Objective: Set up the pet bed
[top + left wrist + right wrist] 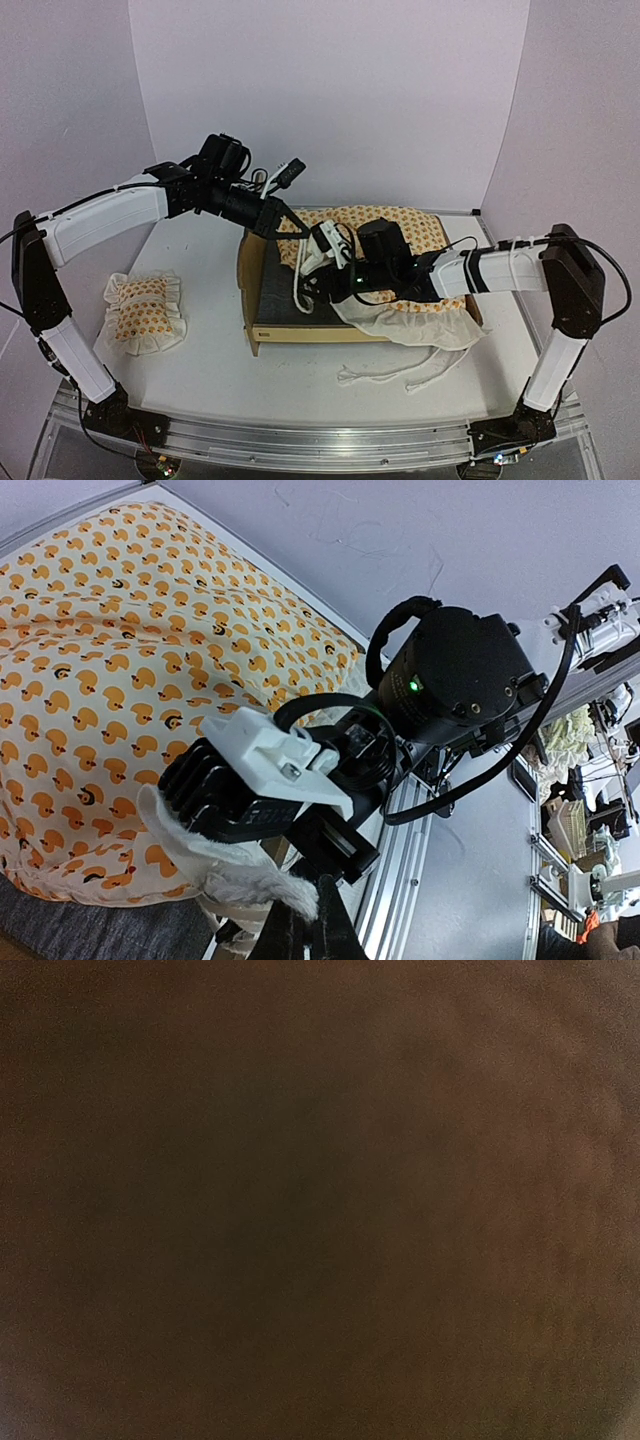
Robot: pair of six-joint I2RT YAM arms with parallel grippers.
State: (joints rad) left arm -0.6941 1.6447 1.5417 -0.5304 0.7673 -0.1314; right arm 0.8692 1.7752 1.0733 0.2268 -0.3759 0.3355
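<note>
Amid lilac walls: table, pet bed.

Nothing legible turns up in any view: no word, brand, number or sign. A small dark label is fixed to the near rail of the pet bed, at the frame's 8 o'clock corner in the top view, but its print is too small to make out. The right wrist view is only a dark brown blur.

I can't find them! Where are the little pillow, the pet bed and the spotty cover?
pillow [145, 313], top view, its middle.
pet bed [250, 290], top view, wooden end board.
spotty cover [405, 228], top view, patterned top.
</note>
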